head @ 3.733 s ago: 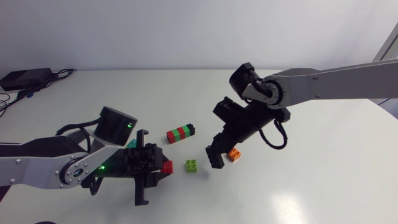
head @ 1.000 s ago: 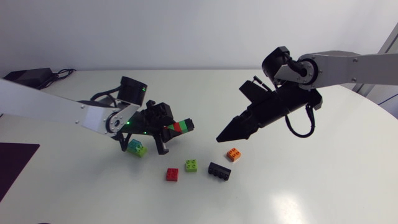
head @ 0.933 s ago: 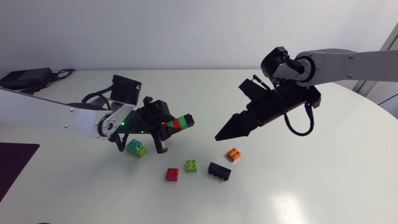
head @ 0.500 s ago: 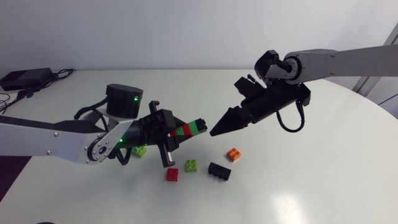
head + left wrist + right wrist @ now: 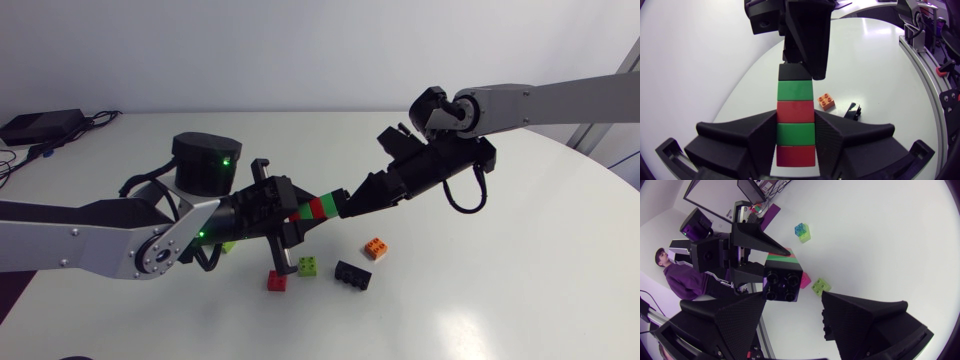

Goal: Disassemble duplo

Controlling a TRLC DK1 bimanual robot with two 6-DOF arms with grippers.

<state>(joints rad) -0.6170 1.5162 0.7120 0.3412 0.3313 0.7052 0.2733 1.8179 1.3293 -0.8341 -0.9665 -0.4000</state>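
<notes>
While the left gripper [image 5: 796, 119] is clamping the red-and-green duplo stack [image 5: 318, 207] from both sides above the table [image 5: 520, 280], the stack's black end brick [image 5: 784, 282] is poking out ahead of its fingertips, between the spread fingers of the right gripper [image 5: 350, 203], one just beside it and the other clear of it. Below both grippers, a red brick [image 5: 277, 281], a lime brick [image 5: 308, 266], a black brick [image 5: 352, 275] and an orange brick [image 5: 376, 247] are lying loose.
</notes>
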